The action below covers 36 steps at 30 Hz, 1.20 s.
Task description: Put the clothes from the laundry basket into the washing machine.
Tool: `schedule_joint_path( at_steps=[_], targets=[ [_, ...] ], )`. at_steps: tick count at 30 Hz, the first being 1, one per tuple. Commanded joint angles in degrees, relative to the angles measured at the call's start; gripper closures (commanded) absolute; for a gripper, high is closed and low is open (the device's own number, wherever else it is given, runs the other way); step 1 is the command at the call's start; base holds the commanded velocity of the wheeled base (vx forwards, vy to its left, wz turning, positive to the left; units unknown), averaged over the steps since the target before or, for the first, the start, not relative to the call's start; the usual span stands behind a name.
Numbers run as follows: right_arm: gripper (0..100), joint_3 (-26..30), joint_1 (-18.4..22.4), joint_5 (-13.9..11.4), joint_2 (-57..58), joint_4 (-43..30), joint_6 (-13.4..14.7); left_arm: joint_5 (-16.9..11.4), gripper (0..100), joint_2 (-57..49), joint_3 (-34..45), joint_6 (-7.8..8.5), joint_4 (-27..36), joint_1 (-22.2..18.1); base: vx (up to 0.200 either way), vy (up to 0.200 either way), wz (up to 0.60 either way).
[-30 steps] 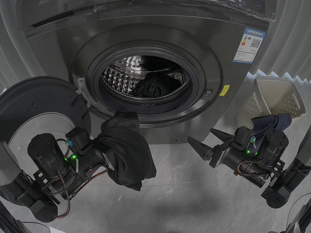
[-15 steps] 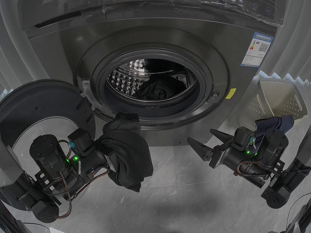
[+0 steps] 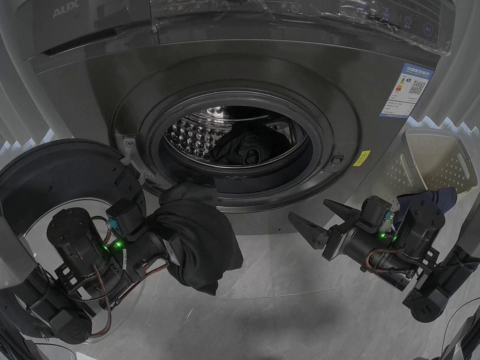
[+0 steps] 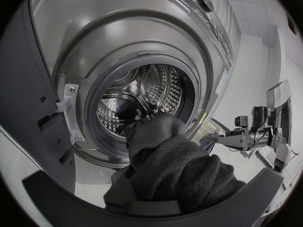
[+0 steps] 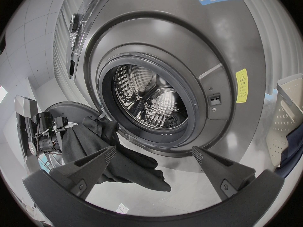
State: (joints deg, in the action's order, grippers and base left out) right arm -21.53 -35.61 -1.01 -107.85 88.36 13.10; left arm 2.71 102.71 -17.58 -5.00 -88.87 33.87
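So the left gripper (image 3: 192, 221) had a bunched black knit garment (image 3: 210, 256) clamped in its fingers, right at the lower rim of the round port (image 3: 235, 188) of the grey front-loading washing machine (image 3: 300, 66). Its door (image 3: 60, 176) hung open on the left. Looked like mid-load to me, since dark clothes (image 3: 240, 148) sat in the steel drum. The right gripper (image 3: 307, 208) was spread wide and empty, near the cream perforated plastic laundry basket (image 3: 435, 156), where a navy cloth (image 3: 445, 196) lay. Next move, I'd guess: lift over the lip, push deep, then let go so nothing drapes on the seal.
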Motion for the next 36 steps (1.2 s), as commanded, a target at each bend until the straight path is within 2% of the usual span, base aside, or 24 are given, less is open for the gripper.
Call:
schedule_joint_path(
  at_steps=[1,4,16,22,28,31,36],
  targets=[
    [0,0.0,0.0,0.0,-0.1,0.1,0.0,0.0,100,0.1,-0.1,0.08,0.0,0.0,0.0,-0.2,0.0],
    [0,0.0,0.0,0.0,-0.1,0.0,0.0,0.0,100,0.1,-0.2,-0.01,0.0,-0.1,0.0,-0.2,0.0],
    [0,0.3,-0.4,0.0,-0.2,0.0,0.0,0.0,100,1.4,-0.5,0.6,0.1,-0.6,0.0,0.0,0.0],
    [0,1.3,-0.4,-0.1,-0.1,0.0,0.0,0.0,100,2.1,-1.1,0.78,0.1,-0.8,0.2,0.0,0.0],
    [0,5.1,-0.6,-0.7,0.0,0.0,-0.4,0.1,100,2.1,-1.4,0.69,0.1,-0.9,0.2,0.0,0.0],
    [0,7.1,-2.1,-0.8,0.2,0.0,-0.6,0.3,100,2.1,-1.7,0.69,0.0,-0.8,0.2,0.0,0.0],
    [0,9.6,-5.4,-0.7,0.9,0.0,-0.9,0.2,100,2.1,-2.4,0.52,0.1,0.2,0.0,0.0,0.0]
  ],
)
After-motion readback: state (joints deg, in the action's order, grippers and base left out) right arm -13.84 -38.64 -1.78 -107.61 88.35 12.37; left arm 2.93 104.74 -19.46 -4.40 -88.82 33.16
